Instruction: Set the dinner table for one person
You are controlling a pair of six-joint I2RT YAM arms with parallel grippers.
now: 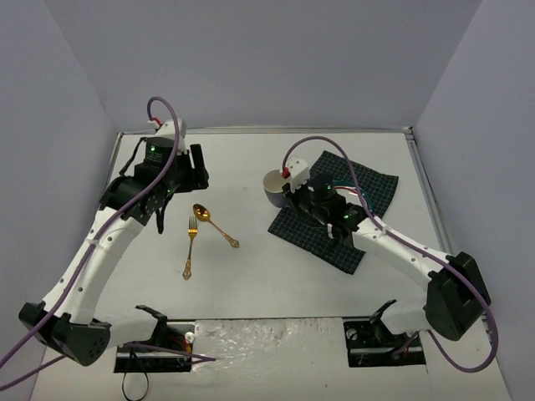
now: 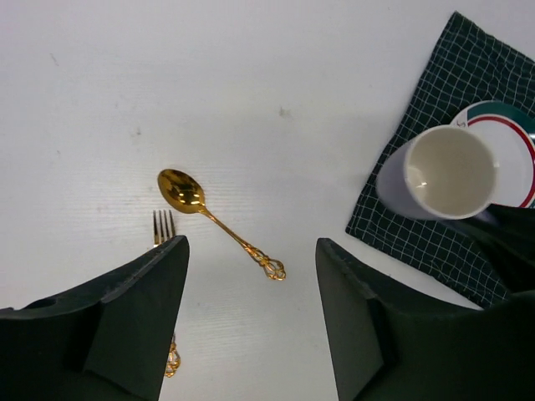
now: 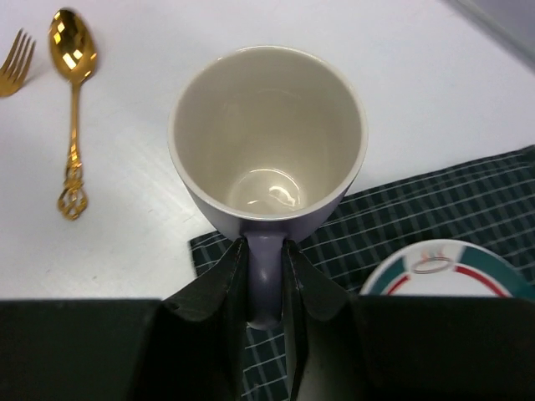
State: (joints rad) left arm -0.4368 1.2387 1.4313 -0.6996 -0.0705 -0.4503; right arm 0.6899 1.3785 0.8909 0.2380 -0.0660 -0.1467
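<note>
On the wide white counter (image 1: 276, 280), the gold metal spoon (image 2: 213, 219) and gold metal fork (image 1: 191, 246) are lying askew beneath the left hand (image 2: 251, 246), whose fingers are standing apart. The right hand (image 3: 266, 251) is clamping the lavender ceramic mug (image 3: 267, 134) by its handle at the edge of the dark green checked cloth (image 2: 451, 92), beside the red-and-green-rimmed plate (image 2: 514, 159). Arranging seems unfinished.

plain walls round a white table

a large flat white rectangular tabletop (image 1: 276, 280) with thin metal edging (image 1: 292, 129) along its far side is the only furniture in view. three smooth pale lavender-grey wall panels box it in — the back panel (image 1: 251, 58), the left panel (image 1: 42, 150), the right panel (image 1: 493, 125). the light is soft and even — shadows on the white surface are faint.
</note>
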